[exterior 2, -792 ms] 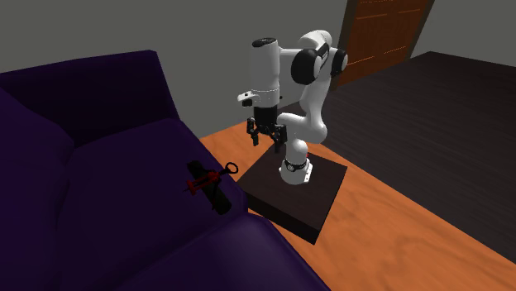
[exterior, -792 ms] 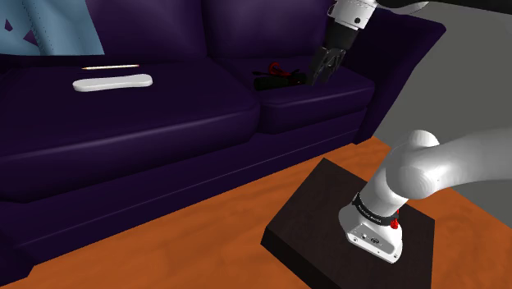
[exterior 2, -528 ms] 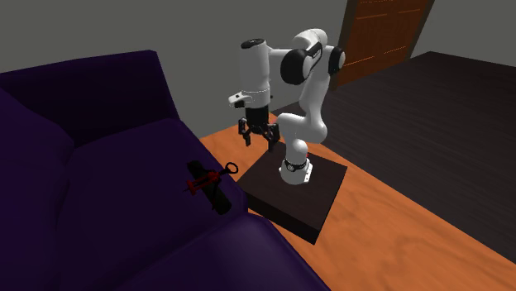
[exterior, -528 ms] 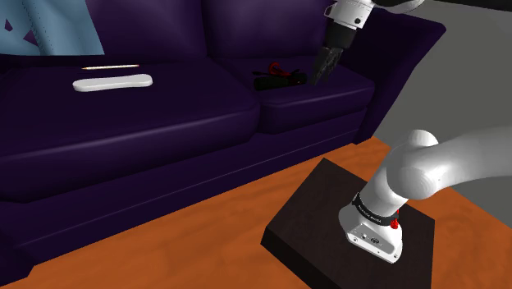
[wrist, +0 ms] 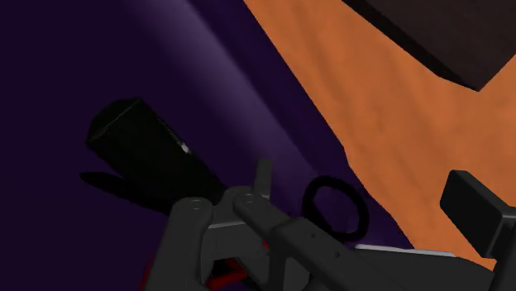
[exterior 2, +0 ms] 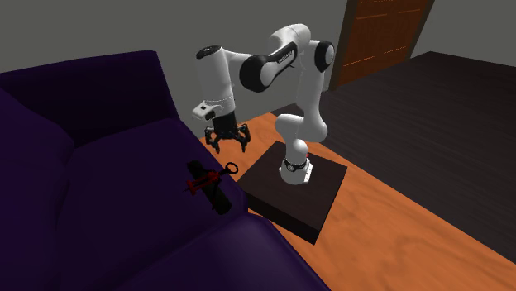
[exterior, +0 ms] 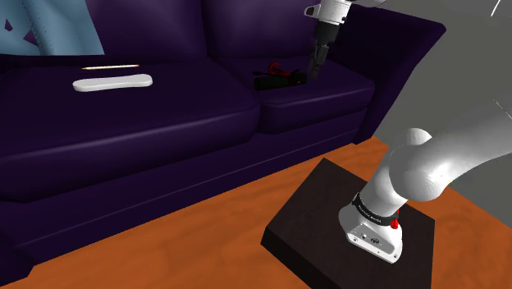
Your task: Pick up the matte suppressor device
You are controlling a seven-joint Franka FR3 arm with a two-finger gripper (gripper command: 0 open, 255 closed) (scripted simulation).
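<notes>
The suppressor is a matte black cylinder (exterior: 275,81) lying on the purple sofa's end cushion (exterior: 320,103), near the cushion's front edge (exterior 2: 213,197). A red and black tool with a ring handle (exterior 2: 208,176) lies against it. My black gripper (exterior 2: 229,142) hangs open above the cushion, a short way above and beside the cylinder, touching nothing. From the shoulder view the gripper (exterior: 314,64) is just off the cylinder's end. Along the gripper (wrist: 335,227) I see the cylinder (wrist: 149,157) ahead of one finger (wrist: 192,240) and the tool's ring (wrist: 335,205) between the fingers.
A white elongated object (exterior: 112,83) and a thin stick (exterior: 109,66) lie on the sofa's far cushion, in front of a blue cloth (exterior: 49,25). The sofa arm (exterior: 402,49) rises beside the gripper. The dark stand (exterior: 328,205) sits on orange floor; a wooden door (exterior 2: 380,33) stands behind.
The arm has swung from above the stand toward the sofa. The gripper now hangs over the end cushion, closer to the cylinder, turned about its axis and still open.
</notes>
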